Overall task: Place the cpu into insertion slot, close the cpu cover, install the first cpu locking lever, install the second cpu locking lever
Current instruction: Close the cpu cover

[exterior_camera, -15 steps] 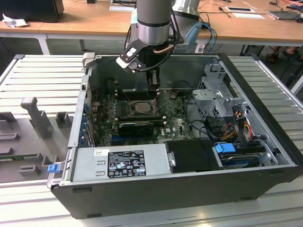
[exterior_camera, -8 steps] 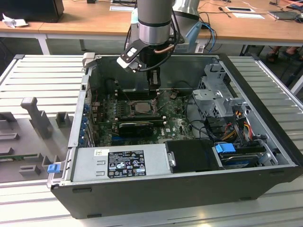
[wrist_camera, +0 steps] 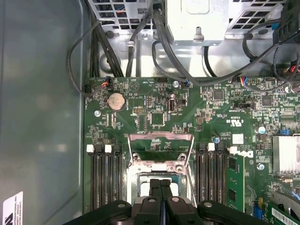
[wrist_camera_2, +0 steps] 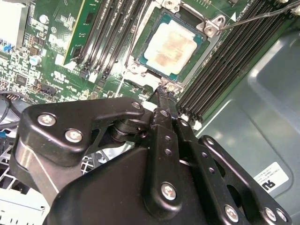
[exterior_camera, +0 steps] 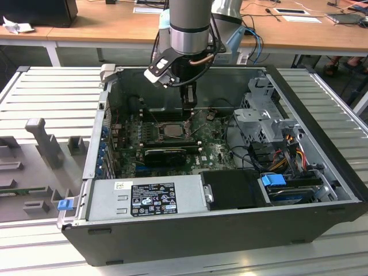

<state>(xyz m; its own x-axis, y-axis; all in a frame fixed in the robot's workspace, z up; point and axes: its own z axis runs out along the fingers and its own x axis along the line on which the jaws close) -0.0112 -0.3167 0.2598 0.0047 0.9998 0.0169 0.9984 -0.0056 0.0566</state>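
Second wrist view shows us the cpu (wrist_camera_2: 171, 48) seated in the slot (wrist_camera_2: 142, 41) and the gripper (wrist_camera_2: 163, 93) clenched on nothing at the slot's edge, so we judge cover-closing is in hand: the cover (wrist_camera: 160, 136), upright beside the slot, needs tipping flat.

Beige on green
The small flat square metal cpu (wrist_camera_2: 169, 49) is pale beige-silver, blotched tan; the flat green circuit board (wrist_camera_2: 51, 47) surrounds it, and long black memory slots (wrist_camera_2: 225, 65) flank it.
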